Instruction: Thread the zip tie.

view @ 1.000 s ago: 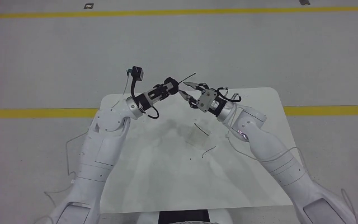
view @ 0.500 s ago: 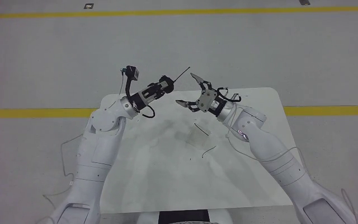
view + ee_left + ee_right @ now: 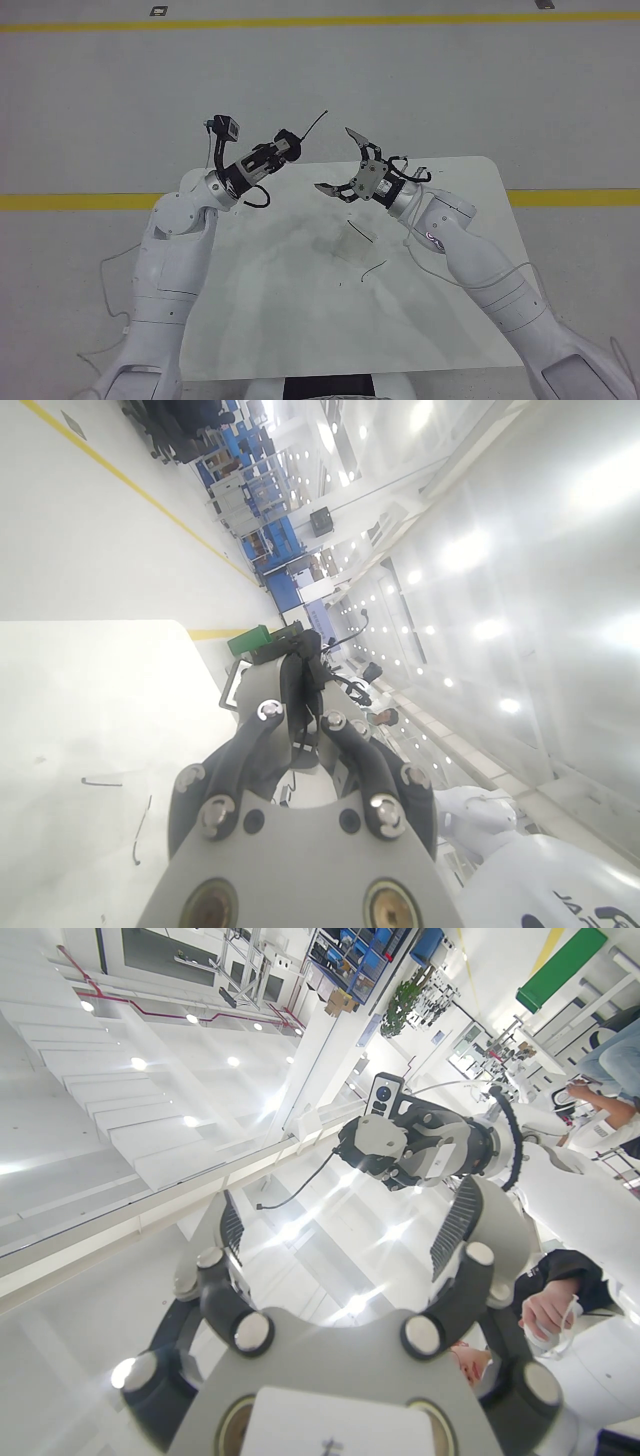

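Two grippers face each other above the far edge of a white table (image 3: pixel 280 310). The left gripper (image 3: pixel 288 147) is clenched on one end of a thin black zip tie (image 3: pixel 314 125). The tie's free length juts out from the left gripper's fingertips, angled away past the table edge. Across a gap, the right gripper (image 3: pixel 337 160) is spread wide and grasps nothing, and the tie's tip is near its farther finger but apart from it. On the table below the right gripper lie a straight tie (image 3: pixel 360 231) and a curved tie (image 3: pixel 373 267).

The held tie looks not yet threaded. To do the step well, the right gripper should probably pinch the free end close to its tip, so the limp strip cannot bend away. Both wrists should then line up tail and head before pushing.

A small white label (image 3: pixel 442 1159) sits on the left gripper's casing, its print too small to read.
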You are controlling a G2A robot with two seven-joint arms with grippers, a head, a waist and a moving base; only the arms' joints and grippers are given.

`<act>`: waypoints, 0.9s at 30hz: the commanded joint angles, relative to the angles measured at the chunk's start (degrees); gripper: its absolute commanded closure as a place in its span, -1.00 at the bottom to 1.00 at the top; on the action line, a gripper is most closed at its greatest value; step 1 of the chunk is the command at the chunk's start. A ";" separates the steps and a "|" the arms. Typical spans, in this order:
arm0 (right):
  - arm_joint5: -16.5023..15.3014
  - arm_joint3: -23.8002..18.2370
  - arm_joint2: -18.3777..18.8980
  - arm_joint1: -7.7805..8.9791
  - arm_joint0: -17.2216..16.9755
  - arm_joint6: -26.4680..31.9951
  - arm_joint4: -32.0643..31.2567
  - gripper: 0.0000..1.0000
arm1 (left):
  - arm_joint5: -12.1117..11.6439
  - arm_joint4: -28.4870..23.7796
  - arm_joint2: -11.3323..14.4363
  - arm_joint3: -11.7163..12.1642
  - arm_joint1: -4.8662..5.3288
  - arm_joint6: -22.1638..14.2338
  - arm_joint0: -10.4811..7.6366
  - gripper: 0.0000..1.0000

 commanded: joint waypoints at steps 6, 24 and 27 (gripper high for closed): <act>-4.62 0.65 2.09 0.73 1.39 6.96 -19.24 -1.00 | 0.00 -2.39 -2.14 1.03 -0.63 -2.88 0.28 1.00; -21.73 3.66 0.92 0.20 5.34 12.55 -53.15 -1.00 | 0.00 -4.26 -5.18 3.56 -2.50 -6.72 -0.91 1.00; -21.73 3.66 0.92 0.20 5.34 12.55 -53.15 -1.00 | 0.00 -4.03 -5.59 3.95 -2.78 -6.73 -1.22 1.00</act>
